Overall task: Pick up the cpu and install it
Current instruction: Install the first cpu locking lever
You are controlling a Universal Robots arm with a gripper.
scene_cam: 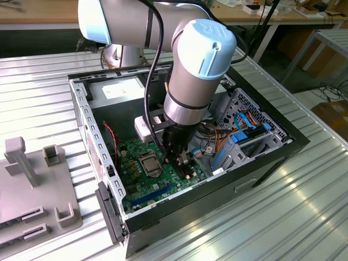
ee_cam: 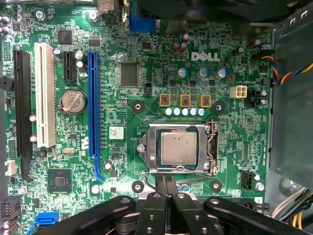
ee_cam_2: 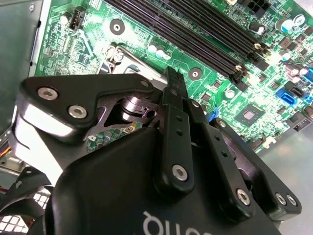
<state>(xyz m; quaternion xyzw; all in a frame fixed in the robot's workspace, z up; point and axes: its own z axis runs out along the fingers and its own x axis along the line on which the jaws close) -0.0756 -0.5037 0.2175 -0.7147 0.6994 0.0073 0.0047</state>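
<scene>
CPU (ee_cam: 179, 149), a flat square with a silver-grey metal top, lies inside the square metal-framed socket (ee_cam: 151, 149) on the green motherboard (ee_cam: 146, 58); the socket's frame surrounds it on all sides and nothing grips it. In the exterior view the same socket (scene_cam: 149, 163) sits near the middle of the board (scene_cam: 138, 182), with the chip's pale top (scene_cam: 150, 164) just visible inside it.

The gripper (ee_cam: 166, 182) hangs just beside the socket, at about six o'clock from the chip in the first wrist view. Its two black fingers (ee_cam: 162, 188) are pressed together with no gap between them and hold nothing; their tips stand at the socket's edge, though whether they touch it I cannot tell. In the second wrist view the closed fingers (ee_cam_2: 174, 112) point down over the board (ee_cam_2: 215, 93), with the socket's metal frame (ee_cam_2: 120, 61) partly hidden behind the gripper's black body. In the exterior view the gripper (scene_cam: 182, 161) is just at three o'clock from the socket, under the arm's (scene_cam: 190, 70) grey wrist.

Further out in the first wrist view, a blue expansion slot (ee_cam: 93, 103) and a white one (ee_cam: 44, 93) stand well apart from the chip at about nine o'clock, with a coin battery (ee_cam: 72, 102) between them. The board sits in an open black computer case (scene_cam: 272, 157) on a ribbed metal table (scene_cam: 283, 217).
</scene>
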